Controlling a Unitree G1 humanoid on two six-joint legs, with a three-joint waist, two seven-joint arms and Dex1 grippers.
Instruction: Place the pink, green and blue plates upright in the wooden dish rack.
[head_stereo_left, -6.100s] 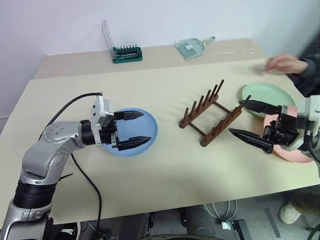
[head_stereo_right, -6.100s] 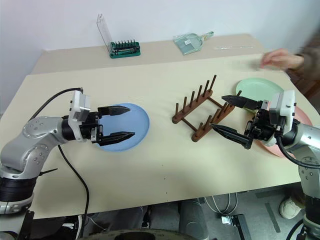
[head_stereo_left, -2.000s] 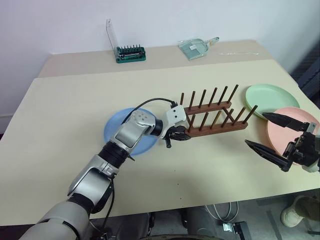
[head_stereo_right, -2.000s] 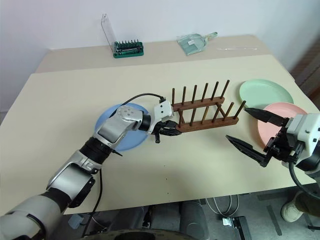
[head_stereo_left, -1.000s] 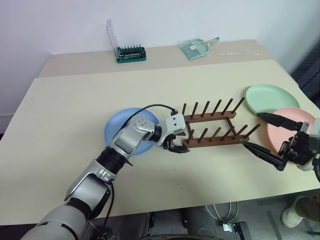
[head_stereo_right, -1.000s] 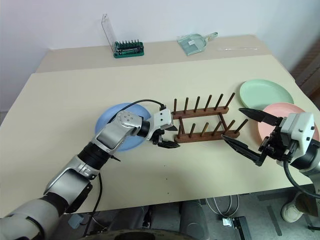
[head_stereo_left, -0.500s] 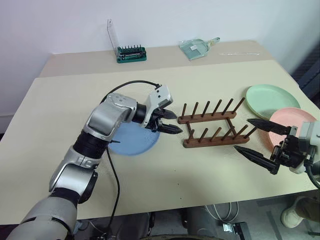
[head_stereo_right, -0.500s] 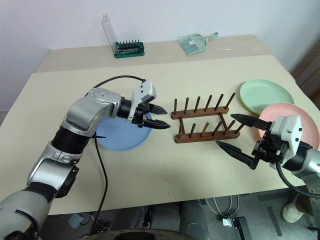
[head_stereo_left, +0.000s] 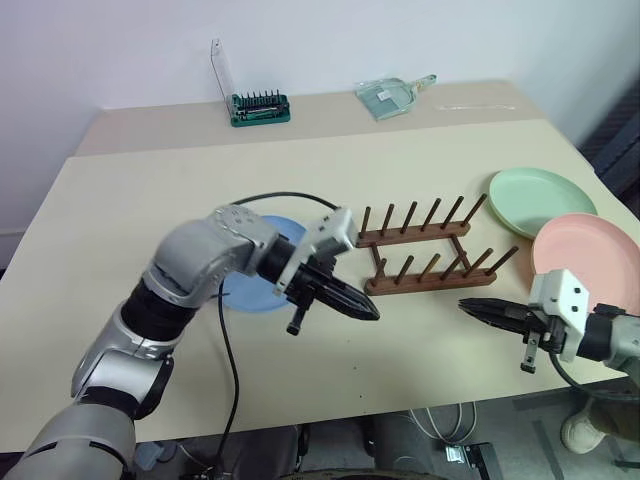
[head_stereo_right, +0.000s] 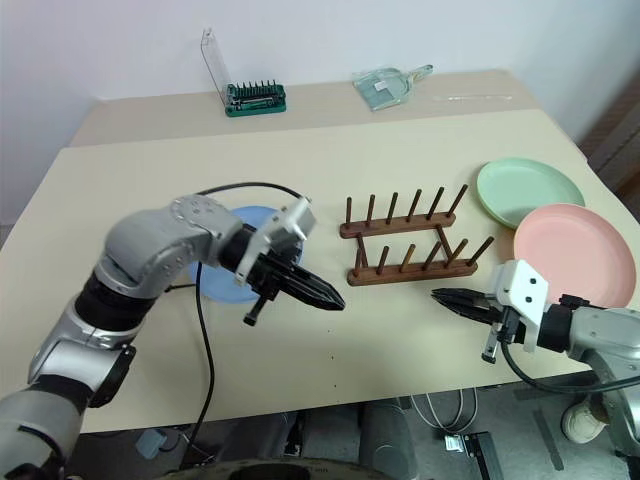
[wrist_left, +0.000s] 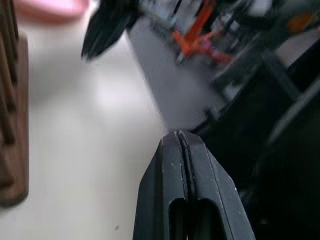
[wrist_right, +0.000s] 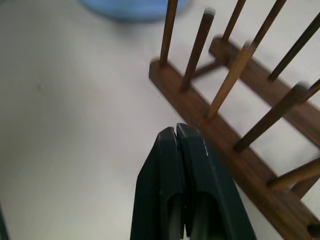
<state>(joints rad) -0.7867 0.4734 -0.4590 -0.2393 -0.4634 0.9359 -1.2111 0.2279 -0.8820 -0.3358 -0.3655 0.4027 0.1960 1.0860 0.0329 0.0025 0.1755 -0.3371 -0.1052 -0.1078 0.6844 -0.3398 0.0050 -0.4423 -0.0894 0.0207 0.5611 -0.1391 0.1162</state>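
The wooden dish rack (head_stereo_left: 425, 255) stands empty at mid-table, its two peg rows running left to right. A blue plate (head_stereo_left: 243, 293) lies flat to its left, partly under my left arm. To the rack's right, the green plate (head_stereo_left: 540, 190) and the pink plate (head_stereo_left: 590, 250) also lie flat. My left gripper (head_stereo_left: 368, 314) is shut and empty, hovering in front of the rack's left end and pointing right. Shut and empty too, my right gripper (head_stereo_left: 468, 304) sits low in front of the rack's right end, pointing left. The right wrist view has the shut fingertips (wrist_right: 176, 132) close to the rack (wrist_right: 240, 105).
A green bit holder with a clear lid (head_stereo_left: 260, 106) and a clear scoop (head_stereo_left: 390, 93) sit at the back of the table. A black cable (head_stereo_left: 225, 330) loops from my left arm over the front edge. Bare tabletop lies between the two grippers.
Both grippers have closed from open. My left gripper moved from beside the rack's left end toward the table's front. The right gripper sank lower in front of the rack.
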